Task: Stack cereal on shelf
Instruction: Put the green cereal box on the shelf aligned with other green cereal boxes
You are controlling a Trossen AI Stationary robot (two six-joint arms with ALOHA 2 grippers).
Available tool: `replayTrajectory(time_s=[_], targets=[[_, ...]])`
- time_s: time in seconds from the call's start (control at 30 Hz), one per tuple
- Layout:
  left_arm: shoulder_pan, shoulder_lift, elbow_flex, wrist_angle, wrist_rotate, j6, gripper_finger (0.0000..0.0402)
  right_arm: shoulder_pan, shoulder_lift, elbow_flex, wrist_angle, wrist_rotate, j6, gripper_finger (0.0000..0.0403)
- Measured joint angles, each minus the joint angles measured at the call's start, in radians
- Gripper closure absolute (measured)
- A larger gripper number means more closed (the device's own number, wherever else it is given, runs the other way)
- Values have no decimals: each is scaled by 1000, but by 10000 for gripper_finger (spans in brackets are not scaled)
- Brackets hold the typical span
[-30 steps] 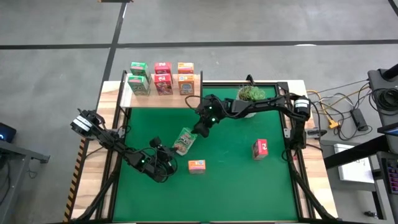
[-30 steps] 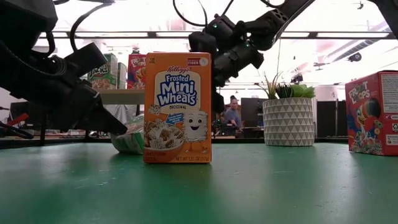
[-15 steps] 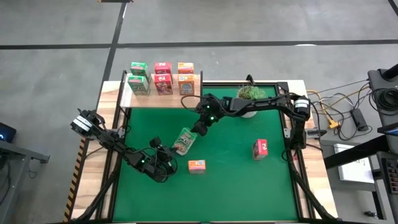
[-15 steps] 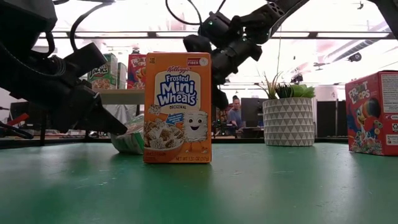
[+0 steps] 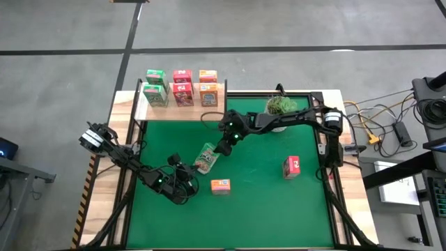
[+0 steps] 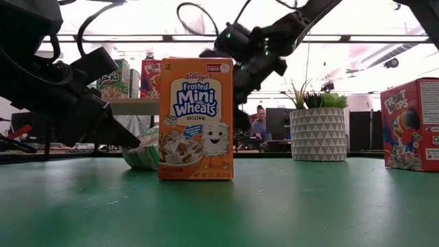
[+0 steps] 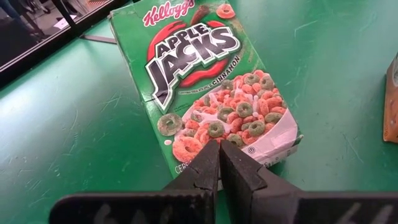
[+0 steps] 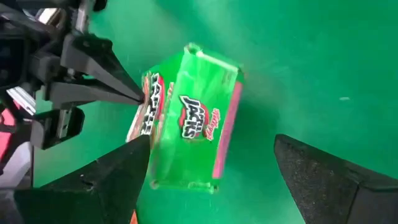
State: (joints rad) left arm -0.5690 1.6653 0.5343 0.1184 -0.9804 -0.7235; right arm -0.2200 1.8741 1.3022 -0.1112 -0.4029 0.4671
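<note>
My right gripper hangs above the Apple Jacks box, fingers spread wide with nothing between them. That green box lies flat on the green counter, printed front up. My left gripper sits low just beside it, fingers pressed together and empty, tips at the box's bottom edge. An orange Frosted Mini Wheats box stands upright nearby, and a Froot Loops box stands well apart to the right. Six boxes already sit on the shelf. A potted plant stands near the counter's far edge.
</note>
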Motion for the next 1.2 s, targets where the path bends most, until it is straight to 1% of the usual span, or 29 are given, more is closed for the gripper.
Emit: replayTrajectory(time_s=[0.07, 0.2, 0.27, 0.47, 0.7, 0.87, 0.97, 1.2], targets=[[0, 0, 0, 1, -1, 3, 402, 2, 26, 0, 38, -35, 14, 74], [0, 0, 0, 1, -2, 4, 402, 2, 50, 0, 128, -146, 44, 81], [0, 0, 0, -2, -2, 4, 402, 3, 57, 0, 159, -178, 57, 85], [0, 2, -2, -5, 3, 3, 402, 4, 53, 0, 161, -179, 57, 109], [0, 2, -2, -3, 2, 2, 402, 15, 52, 0, 161, -173, 47, 162], [0, 2, 1, 0, 1, 0, 402, 20, 52, 0, 163, -173, 41, 192], [0, 1, 4, 2, -2, 1, 402, 22, 51, 0, 170, -171, 36, 200], [0, -5, 8, -3, -4, 7, 402, 22, 46, 0, 173, -170, 6, 202]])
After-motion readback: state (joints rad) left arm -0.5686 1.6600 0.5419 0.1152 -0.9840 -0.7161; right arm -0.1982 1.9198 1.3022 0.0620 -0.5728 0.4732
